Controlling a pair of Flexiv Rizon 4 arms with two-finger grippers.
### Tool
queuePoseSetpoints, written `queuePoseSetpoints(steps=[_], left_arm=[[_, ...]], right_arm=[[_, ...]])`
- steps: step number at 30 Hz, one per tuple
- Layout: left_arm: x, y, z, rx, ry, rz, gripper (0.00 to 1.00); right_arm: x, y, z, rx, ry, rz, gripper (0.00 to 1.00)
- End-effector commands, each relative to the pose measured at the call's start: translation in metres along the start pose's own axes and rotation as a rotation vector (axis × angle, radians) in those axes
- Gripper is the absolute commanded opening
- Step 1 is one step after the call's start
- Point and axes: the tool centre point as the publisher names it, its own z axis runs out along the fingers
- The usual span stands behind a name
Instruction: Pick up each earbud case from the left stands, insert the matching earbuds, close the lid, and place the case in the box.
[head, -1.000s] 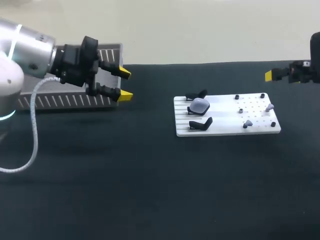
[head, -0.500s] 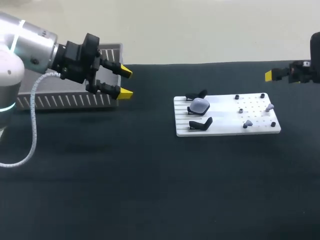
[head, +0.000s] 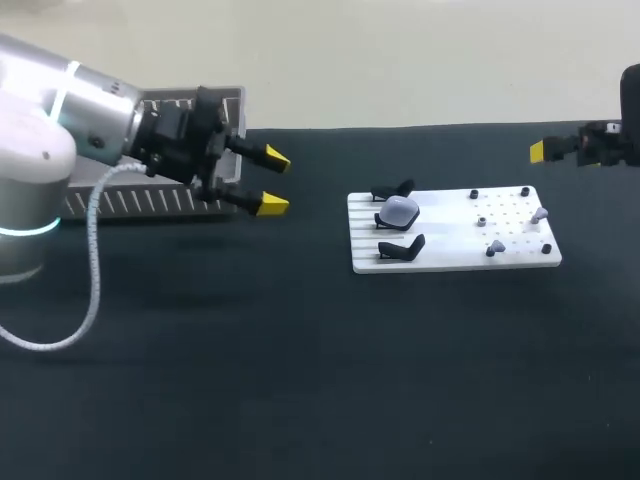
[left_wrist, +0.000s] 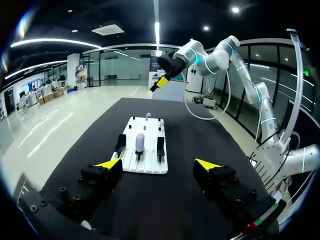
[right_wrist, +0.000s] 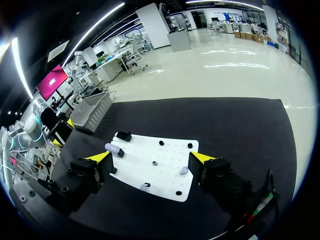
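A white board lies right of the table's middle. On its left side a pale earbud case sits between two black stands. Two small grey earbuds rest on the board's right side. My left gripper hovers open and empty, left of the board. In the left wrist view the left gripper faces the board, with the case ahead of it. My right gripper hangs open beyond the board's far right corner. The right wrist view has the right gripper above the board.
A grey ribbed box stands at the back left, behind my left arm. Small black pegs dot the board's right half. Dark table surface stretches in front of the board and box.
My left arm has swung right, away from the box and toward the board, its gripper still open. The right arm has stayed where it was.
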Motion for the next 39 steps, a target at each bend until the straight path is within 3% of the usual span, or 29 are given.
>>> queuePoseSetpoints(steps=[1, 17, 27, 28, 30, 34, 39], left_arm=[[0.001, 0.014, 0.021, 0.027, 0.016, -0.001, 1.00], [0.006, 0.018, 0.062, 0.055, 0.042, -0.028, 1.00], [0.012, 0.033, 0.083, 0.042, 0.088, -0.009, 1.00], [0.013, 0.035, 0.085, 0.036, 0.087, -0.001, 0.94], [0.013, 0.035, 0.090, 0.032, 0.091, 0.008, 0.72], [0.014, 0.038, 0.097, 0.030, 0.090, 0.026, 0.76], [0.015, 0.043, 0.106, 0.030, 0.092, 0.034, 0.73]], right_arm=[[0.000, 0.000, 0.000, -0.001, 0.000, -0.001, 1.00], [0.000, 0.000, 0.000, -0.001, 0.000, -0.001, 1.00], [0.000, 0.000, 0.000, -0.001, 0.000, -0.001, 1.00], [0.000, 0.000, 0.000, -0.001, 0.000, -0.001, 1.00], [0.000, 0.000, 0.000, -0.001, 0.000, -0.001, 1.00], [0.000, 0.000, 0.000, -0.001, 0.000, -0.001, 1.00], [0.000, 0.000, 0.000, -0.001, 0.000, -0.001, 1.00]])
